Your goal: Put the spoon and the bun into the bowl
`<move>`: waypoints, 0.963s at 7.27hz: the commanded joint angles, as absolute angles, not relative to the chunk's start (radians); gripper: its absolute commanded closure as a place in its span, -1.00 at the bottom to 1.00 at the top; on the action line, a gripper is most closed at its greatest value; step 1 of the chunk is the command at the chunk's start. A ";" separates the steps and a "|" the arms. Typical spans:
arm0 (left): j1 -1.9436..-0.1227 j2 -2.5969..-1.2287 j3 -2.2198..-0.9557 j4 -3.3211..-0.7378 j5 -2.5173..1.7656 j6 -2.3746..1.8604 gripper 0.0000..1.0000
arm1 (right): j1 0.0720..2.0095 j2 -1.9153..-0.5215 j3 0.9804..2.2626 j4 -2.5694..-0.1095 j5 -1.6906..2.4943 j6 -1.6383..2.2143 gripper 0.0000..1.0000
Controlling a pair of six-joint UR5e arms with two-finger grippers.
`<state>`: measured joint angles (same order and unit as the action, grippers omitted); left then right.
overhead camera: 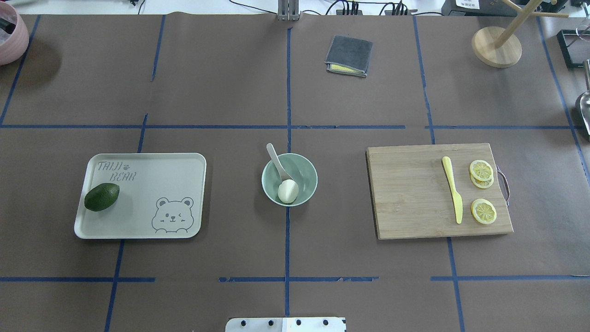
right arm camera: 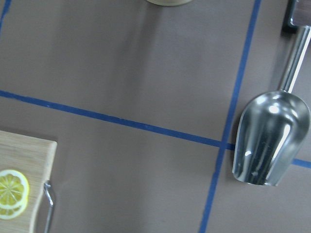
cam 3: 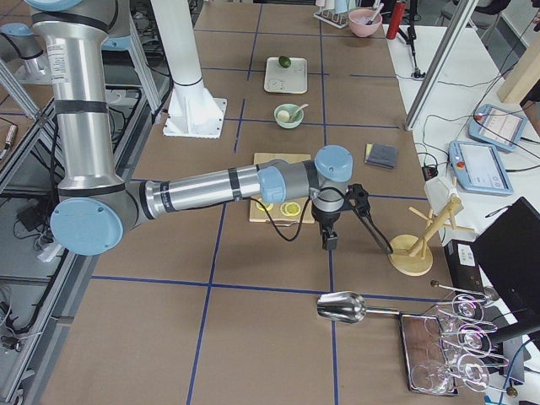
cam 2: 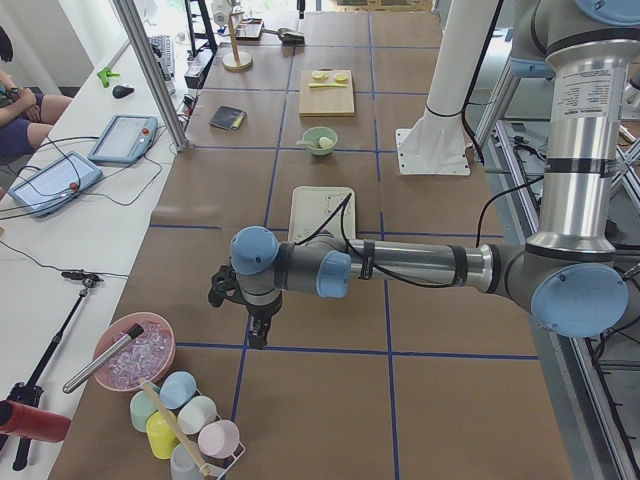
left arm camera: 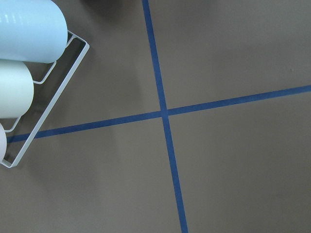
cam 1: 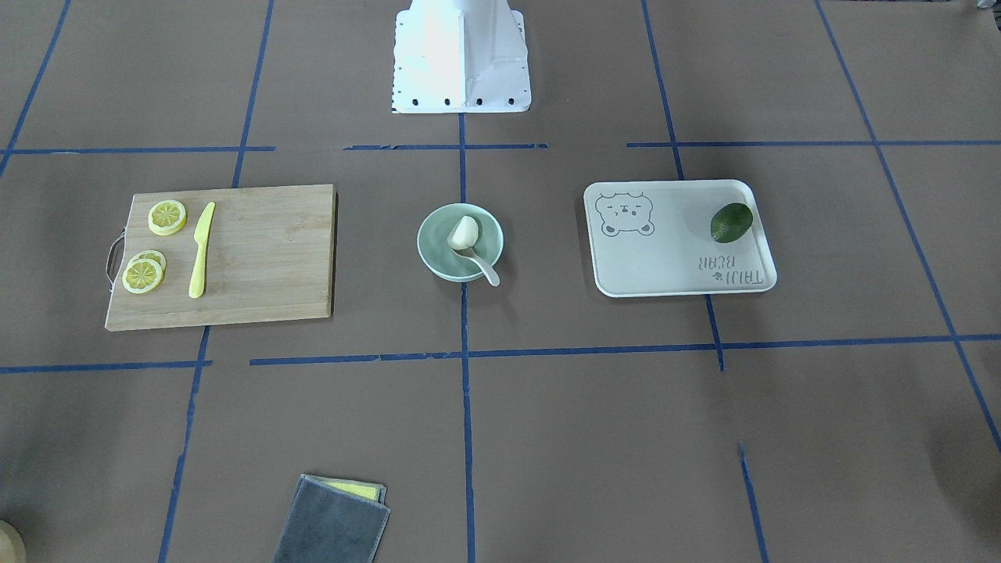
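The pale mint-green bowl (overhead camera: 307,174) stands at the table's middle; it also shows in the front-facing view (cam 1: 435,239). The white bun (overhead camera: 288,191) lies inside it. The off-white spoon (overhead camera: 274,158) rests with its scoop in the bowl by the bun and its handle out over the rim (cam 1: 486,270). My left gripper (cam 2: 255,338) hangs far off at the table's left end, near a cup rack. My right gripper (cam 3: 327,243) hangs past the cutting board at the right end. Both show only in side views, and both are open.
A white bear-printed tray (overhead camera: 152,184) holds a dark green avocado (overhead camera: 102,197). A wooden cutting board (overhead camera: 410,193) holds a yellow knife (overhead camera: 453,196) and lemon slices (overhead camera: 482,211). A folded grey cloth (overhead camera: 349,55) lies beyond. A metal scoop (right arm camera: 269,138) and cup rack (left arm camera: 29,73) lie at the ends.
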<state>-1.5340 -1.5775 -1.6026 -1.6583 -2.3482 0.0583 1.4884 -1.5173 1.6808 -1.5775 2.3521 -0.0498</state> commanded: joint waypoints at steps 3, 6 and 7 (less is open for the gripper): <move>-1.534 -1.577 -1.598 -1.658 -2.347 0.058 -1.00 | 1.598 -1.566 1.574 -1.565 2.401 -0.177 -1.00; -1.534 -1.554 -1.605 -1.660 -2.350 0.058 -1.00 | 1.598 -1.578 1.566 -1.565 2.396 -0.146 -1.00; -1.534 -1.554 -1.603 -1.660 -2.350 0.058 -1.00 | 1.598 -1.582 1.566 -1.565 2.396 -0.105 -1.00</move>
<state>-1.5340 -1.5556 -1.6037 -1.6601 -2.3498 0.0588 1.5983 -1.5771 1.5678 -1.5646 2.3966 -0.1459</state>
